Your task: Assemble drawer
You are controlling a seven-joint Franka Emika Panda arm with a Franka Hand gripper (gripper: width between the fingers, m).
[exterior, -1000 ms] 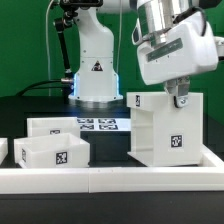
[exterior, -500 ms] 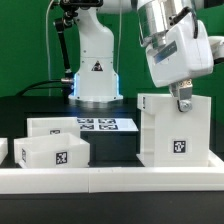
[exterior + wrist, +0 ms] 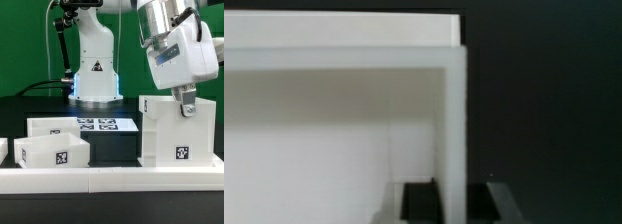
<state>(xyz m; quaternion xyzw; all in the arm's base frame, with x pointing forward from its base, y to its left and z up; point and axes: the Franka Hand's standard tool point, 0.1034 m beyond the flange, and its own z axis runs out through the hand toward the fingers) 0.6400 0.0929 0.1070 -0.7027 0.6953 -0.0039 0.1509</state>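
Note:
The large white drawer casing (image 3: 178, 130) stands upright at the exterior view's right, its tag facing front. My gripper (image 3: 187, 106) is shut on the casing's top wall edge. In the wrist view the thin white wall (image 3: 452, 120) runs between my two dark fingers (image 3: 422, 202), and the casing's hollow inside lies beside it. Two smaller open-topped white boxes sit at the exterior view's left: one in front (image 3: 52, 152) and one behind it (image 3: 60, 127), each with a tag.
The marker board (image 3: 104, 125) lies flat behind the boxes, before the white robot base (image 3: 96, 70). A low white rail (image 3: 110, 178) edges the table's front. The table top is black.
The casing has turned and shifted toward the exterior view's right with my gripper on it; it now stands squarer, with its tag lower and further right. The two small boxes have not moved.

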